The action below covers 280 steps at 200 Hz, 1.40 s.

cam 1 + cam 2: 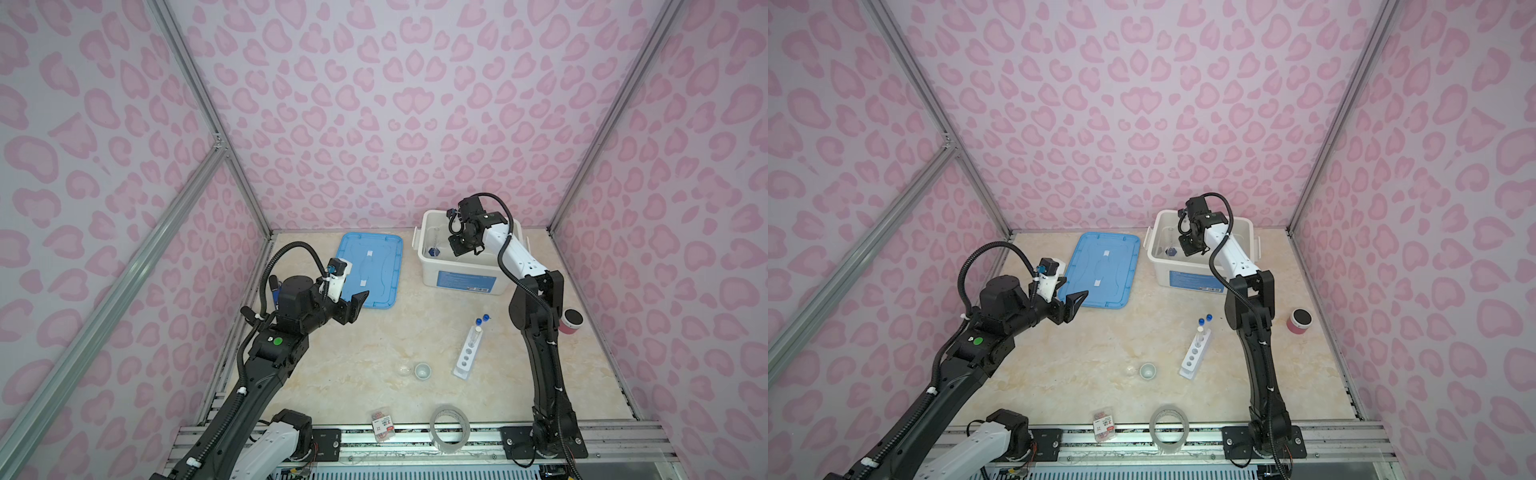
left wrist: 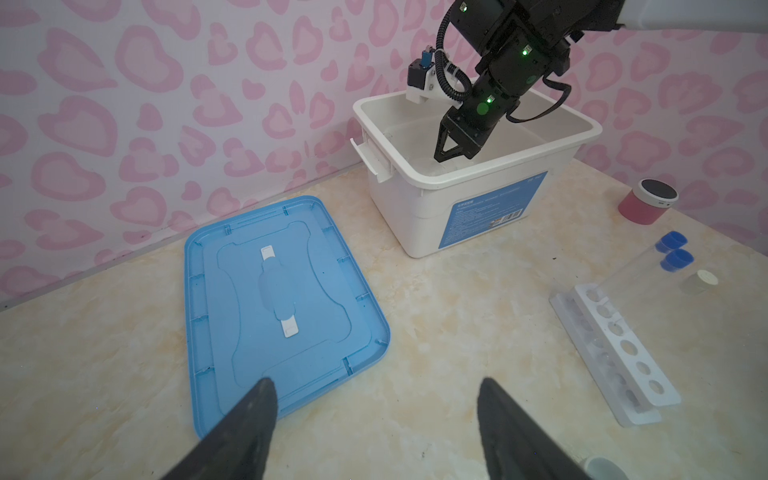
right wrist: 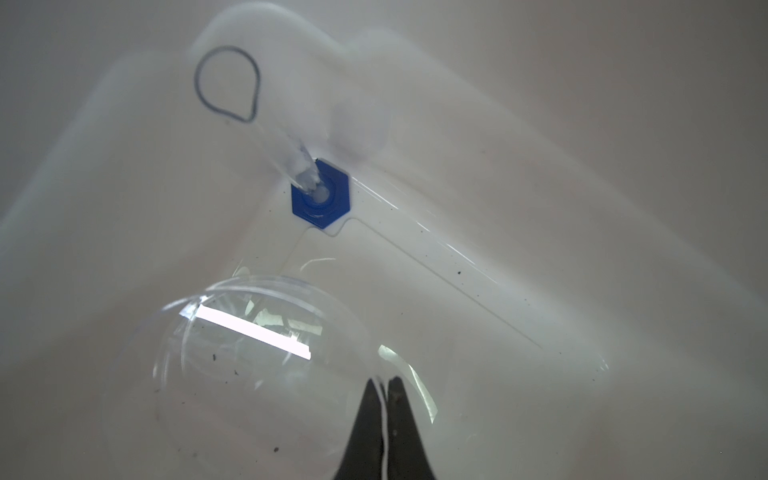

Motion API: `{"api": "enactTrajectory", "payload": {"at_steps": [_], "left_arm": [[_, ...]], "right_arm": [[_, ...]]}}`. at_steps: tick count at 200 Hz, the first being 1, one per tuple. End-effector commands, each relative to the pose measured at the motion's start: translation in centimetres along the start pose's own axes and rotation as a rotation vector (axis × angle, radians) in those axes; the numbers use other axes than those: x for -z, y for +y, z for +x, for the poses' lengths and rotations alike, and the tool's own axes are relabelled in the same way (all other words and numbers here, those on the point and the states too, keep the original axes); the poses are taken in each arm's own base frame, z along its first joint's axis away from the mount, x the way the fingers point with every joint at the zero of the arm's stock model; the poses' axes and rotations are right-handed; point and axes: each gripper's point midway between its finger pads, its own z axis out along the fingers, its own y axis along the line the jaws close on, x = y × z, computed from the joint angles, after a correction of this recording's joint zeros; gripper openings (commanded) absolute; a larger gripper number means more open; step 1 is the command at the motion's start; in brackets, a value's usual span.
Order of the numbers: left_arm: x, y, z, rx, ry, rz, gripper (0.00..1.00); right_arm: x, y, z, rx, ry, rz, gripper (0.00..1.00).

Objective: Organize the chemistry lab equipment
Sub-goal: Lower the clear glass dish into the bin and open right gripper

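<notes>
Tape roll (image 1: 449, 445), bin label (image 1: 466, 281) too tiny to read, your right gripper (image 3: 384, 384) pinches clear petri dish (image 3: 257, 365), left gripper (image 2: 376, 382) spread wide.

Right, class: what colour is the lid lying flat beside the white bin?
Light blue; the lid shows best in the left wrist view.

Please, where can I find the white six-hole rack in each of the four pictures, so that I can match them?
Both top views: the white six-hole rack lies on the table, right of the middle.
Left wrist: near the right edge.
Right wrist: not in it; only the inside of the white bin shows.
Shared landmark: the blue test tube caps at one end of the rack.
</notes>
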Motion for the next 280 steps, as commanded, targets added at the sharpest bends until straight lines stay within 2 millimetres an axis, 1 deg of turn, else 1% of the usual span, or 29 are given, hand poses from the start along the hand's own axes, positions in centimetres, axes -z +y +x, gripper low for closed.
{"api": "enactTrajectory", "payload": {"at_steps": [1, 23, 50, 92, 151, 205, 252, 280], "left_arm": [[0.1, 0.0, -0.3, 0.001, 0.000, -0.002, 0.78], [0.1, 0.0, -0.3, 0.000, 0.002, 0.000, 0.78], [0.1, 0.0, -0.2, -0.002, 0.005, -0.002, 0.78], [0.3, 0.0, -0.1, -0.002, 0.010, -0.005, 0.77], [0.4, 0.0, 0.3, 0.007, 0.018, -0.012, 0.77], [0.4, 0.1, 0.3, 0.009, 0.021, -0.014, 0.76], [0.4, 0.1, 0.3, 0.011, 0.026, -0.015, 0.76], [0.3, 0.0, 0.4, 0.012, 0.028, -0.013, 0.76]], "right_arm": [[-1.0, 0.8, 0.1, 0.015, 0.005, -0.029, 0.03], [-1.5, 1.3, 0.1, 0.017, 0.004, -0.036, 0.03], [-2.2, 1.5, 0.1, 0.010, 0.005, -0.044, 0.03], [-3.8, 1.7, 0.8, 0.003, 0.026, -0.054, 0.03], [-5.1, 1.9, 0.8, 0.007, 0.028, -0.064, 0.03], [-6.1, 2.0, 1.1, -0.003, 0.033, -0.070, 0.03], [-6.2, 2.0, 1.0, -0.005, 0.030, -0.074, 0.03], [-5.5, 1.9, 0.6, -0.014, 0.016, -0.069, 0.03]]}}
